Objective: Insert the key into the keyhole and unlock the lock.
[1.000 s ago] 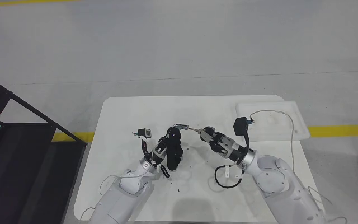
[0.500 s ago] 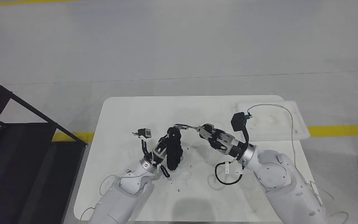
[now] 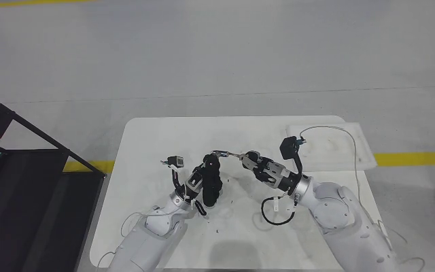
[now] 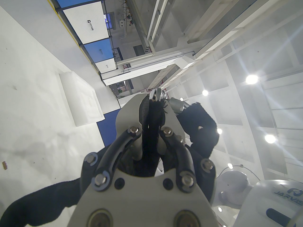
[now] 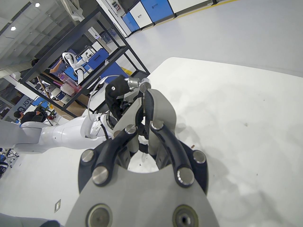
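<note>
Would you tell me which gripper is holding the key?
The right gripper: it is shut on the key, which meets the lock held by the left gripper.

Bright even indoor light, ceiling lamps (image 4: 251, 79) flaring in starbursts, soft faint shadows on bench (image 5: 236, 119), wrist views bowed at edges

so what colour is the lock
Silver, bare metal. The lock shows best in the right wrist view.
</note>
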{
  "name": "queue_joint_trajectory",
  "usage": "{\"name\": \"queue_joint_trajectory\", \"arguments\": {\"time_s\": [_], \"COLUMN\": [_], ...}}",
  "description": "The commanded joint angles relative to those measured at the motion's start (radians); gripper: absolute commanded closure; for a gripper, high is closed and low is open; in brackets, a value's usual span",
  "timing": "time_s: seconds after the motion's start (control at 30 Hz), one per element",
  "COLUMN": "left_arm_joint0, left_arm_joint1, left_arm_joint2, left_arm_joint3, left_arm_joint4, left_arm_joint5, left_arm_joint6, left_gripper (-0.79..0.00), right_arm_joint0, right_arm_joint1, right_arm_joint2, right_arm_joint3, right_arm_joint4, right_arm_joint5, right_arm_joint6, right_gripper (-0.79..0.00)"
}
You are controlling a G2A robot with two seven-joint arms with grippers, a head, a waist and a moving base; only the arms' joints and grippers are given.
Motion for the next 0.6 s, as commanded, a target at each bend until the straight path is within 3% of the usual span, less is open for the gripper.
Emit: {"name": "queue_joint_trajectory", "arguments": {"time_s": [0.0, 0.57], "left_arm_joint0": [0.000, 0.000], "left_arm_joint1": [0.000, 0.000], "left_arm_joint2": [0.000, 0.000], "left_arm_joint3": [0.000, 0.000], "left_arm_joint4": [0.000, 0.000], "left_arm_joint5": [0.000, 0.000], "left_arm_joint6": [0.000, 0.000], "left_gripper": [0.000, 0.000], "right_arm_joint0": [-0.001, 0.004], "right_arm_joint1": [0.001, 0.007], "right_arm_joint2": [0.004, 0.002], "right_arm_joint3": [-0.002, -0.003], "right_arm_joint4": [0.004, 0.014], "right_arm_joint5": [0.001, 0.011], "right_arm_joint6": [0.005, 0.040], "right_gripper": [0.000, 0.000]}}
